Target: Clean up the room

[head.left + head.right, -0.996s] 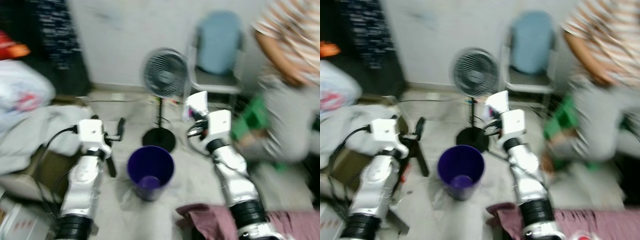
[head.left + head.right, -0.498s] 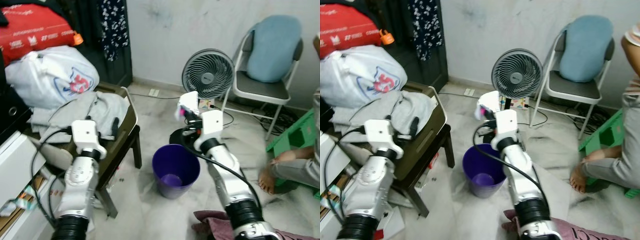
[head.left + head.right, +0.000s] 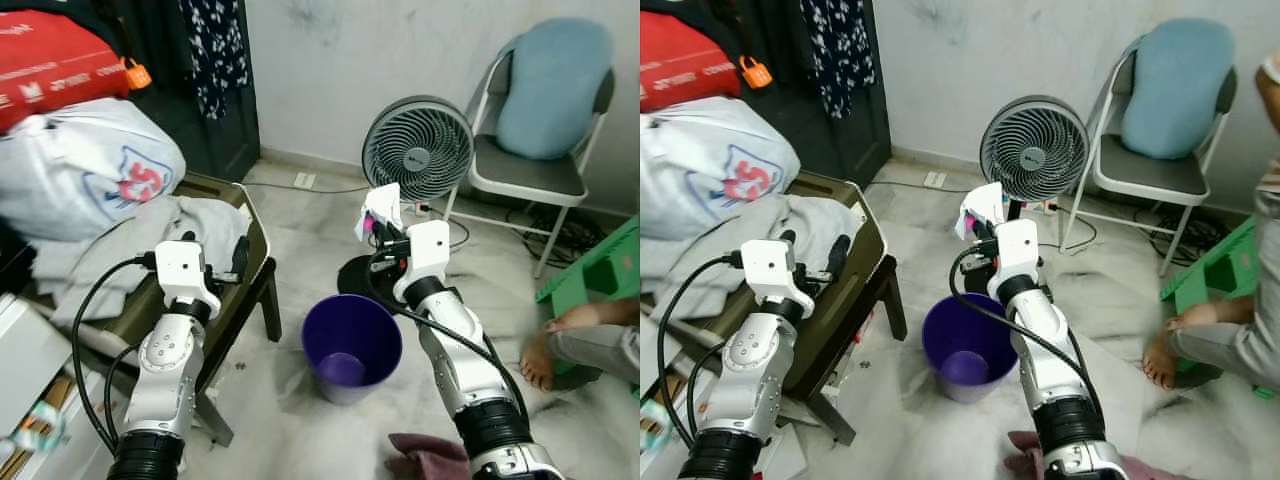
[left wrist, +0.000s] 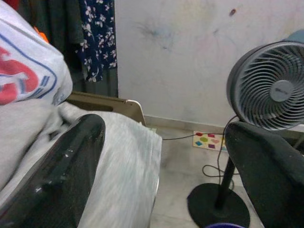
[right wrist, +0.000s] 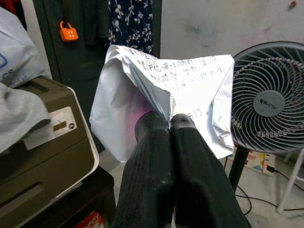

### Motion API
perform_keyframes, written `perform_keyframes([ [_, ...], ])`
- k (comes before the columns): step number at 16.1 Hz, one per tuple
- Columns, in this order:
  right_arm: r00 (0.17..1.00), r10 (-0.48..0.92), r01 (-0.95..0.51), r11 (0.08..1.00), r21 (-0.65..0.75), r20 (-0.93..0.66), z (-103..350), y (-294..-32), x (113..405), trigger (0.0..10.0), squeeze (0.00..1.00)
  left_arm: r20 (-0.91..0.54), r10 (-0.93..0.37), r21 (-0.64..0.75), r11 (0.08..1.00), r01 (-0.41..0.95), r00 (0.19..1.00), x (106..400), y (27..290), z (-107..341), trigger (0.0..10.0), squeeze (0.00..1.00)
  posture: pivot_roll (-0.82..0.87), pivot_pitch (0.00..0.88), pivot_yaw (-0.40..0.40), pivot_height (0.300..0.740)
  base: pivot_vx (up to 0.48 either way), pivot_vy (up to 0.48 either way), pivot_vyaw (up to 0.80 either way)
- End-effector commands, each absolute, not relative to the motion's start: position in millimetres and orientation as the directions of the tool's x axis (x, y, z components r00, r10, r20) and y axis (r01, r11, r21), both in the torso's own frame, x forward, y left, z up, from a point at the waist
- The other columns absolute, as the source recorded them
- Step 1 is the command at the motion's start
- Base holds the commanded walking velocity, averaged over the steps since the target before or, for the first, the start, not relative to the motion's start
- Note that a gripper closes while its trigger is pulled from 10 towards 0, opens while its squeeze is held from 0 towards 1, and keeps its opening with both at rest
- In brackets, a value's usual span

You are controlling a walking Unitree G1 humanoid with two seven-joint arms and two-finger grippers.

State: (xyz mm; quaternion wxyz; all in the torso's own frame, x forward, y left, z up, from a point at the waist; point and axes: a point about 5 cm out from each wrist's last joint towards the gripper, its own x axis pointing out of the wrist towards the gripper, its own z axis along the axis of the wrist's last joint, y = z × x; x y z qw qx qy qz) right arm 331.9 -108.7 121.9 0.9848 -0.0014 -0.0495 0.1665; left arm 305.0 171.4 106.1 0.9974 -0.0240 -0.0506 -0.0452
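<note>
- Right gripper (image 3: pixel 383 228) pinches a crumpled wrapper (image 3: pixel 381 207), held beyond the far rim of the purple bin (image 3: pixel 352 341); released here, it would likely land on the floor.
- Left gripper (image 3: pixel 812 252), fingers spread and empty, hovers near grey cloth (image 3: pixel 770 225).
- Left wrist view: the fan (image 4: pixel 272 88) stands close; its draught could carry the wrapper.
- Right wrist view: fingers (image 5: pixel 152 137) pressed together on one thin fold; it could slip.

Home room: pedestal fan (image 3: pixel 417 148), folding chair (image 3: pixel 545 120), hanging clothes (image 3: pixel 213 50), laundry pile (image 3: pixel 150 235), marble floor (image 3: pixel 310 205).
</note>
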Motion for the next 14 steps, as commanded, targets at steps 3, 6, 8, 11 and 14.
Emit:
perform_keyframes([
  [3, 0.95, 0.3, -0.299, 0.954, -0.022, 0.087, 121, -117, 333, 10.0, 0.0, 0.12, -0.114, -0.04, 0.992, 0.12, 0.986, 307, 166, 110, 10.0, 0.0, -0.08, 0.0, -0.026, 0.74, 0.415, 0.0, 0.0],
  [6, 0.951, 0.298, -0.297, 0.955, -0.019, 0.084, 120, -117, 333, 10.0, 0.0, 0.114, -0.104, -0.043, 0.993, 0.109, 0.988, 307, 167, 109, 10.0, 0.0, -0.08, 0.0, -0.026, 0.74, 0.216, 0.0, 0.0],
  [8, 0.952, 0.294, -0.294, 0.956, -0.019, 0.084, 121, -118, 334, 10.0, 0.0, 0.119, -0.088, -0.043, 0.995, 0.094, 0.989, 308, 169, 111, 10.0, 0.0, -0.08, 0.0, -0.026, 0.74, 0.0, 0.0, 0.0],
  [11, 0.964, 0.25, -0.252, 0.968, 0.005, 0.087, 126, -122, 335, 10.0, 0.0, 0.14, -0.122, -0.013, 0.992, 0.125, 0.983, 307, 177, 115, 10.0, 0.0, -0.08, 0.0, -0.02, 0.74, 0.0, 0.0, 0.0],
  [14, 0.984, 0.176, -0.176, 0.984, 0.016, 0.026, 120, -129, 337, 10.0, 0.0, 0.128, -0.235, 0.025, 0.972, 0.234, 0.963, 301, 190, 115, 10.0, 0.0, -0.07, 0.012, -0.039, 0.74, 0.0, 0.0, 0.0],
])
